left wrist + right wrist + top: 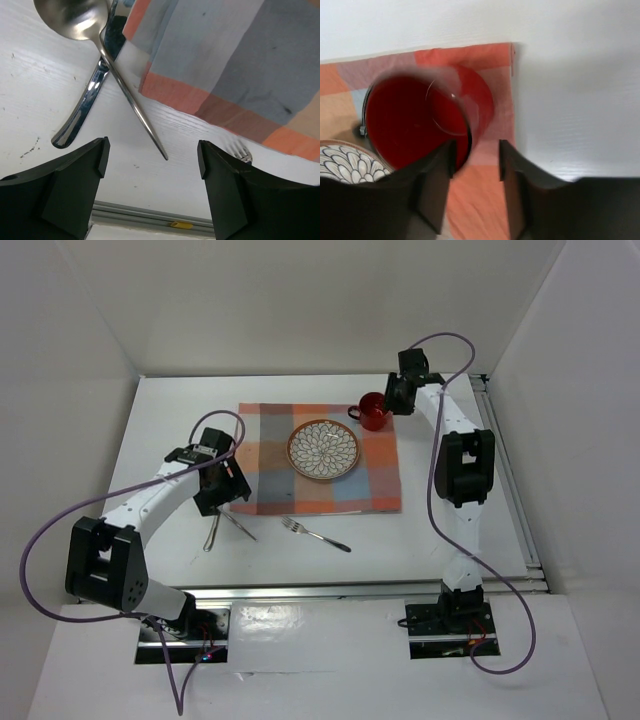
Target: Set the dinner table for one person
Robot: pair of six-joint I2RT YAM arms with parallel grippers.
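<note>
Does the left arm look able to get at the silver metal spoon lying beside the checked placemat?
Probably yes. The left gripper hovers just above the silver metal spoon, fingers open, nothing between; only the second metal utensil crossing its handle might crowd the grasp.

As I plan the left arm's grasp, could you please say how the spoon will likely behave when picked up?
The spoon looks like polished metal, so it is probably stiff but slippery. Its thin handle crosses another utensil, so pushing may pivot it.
</note>
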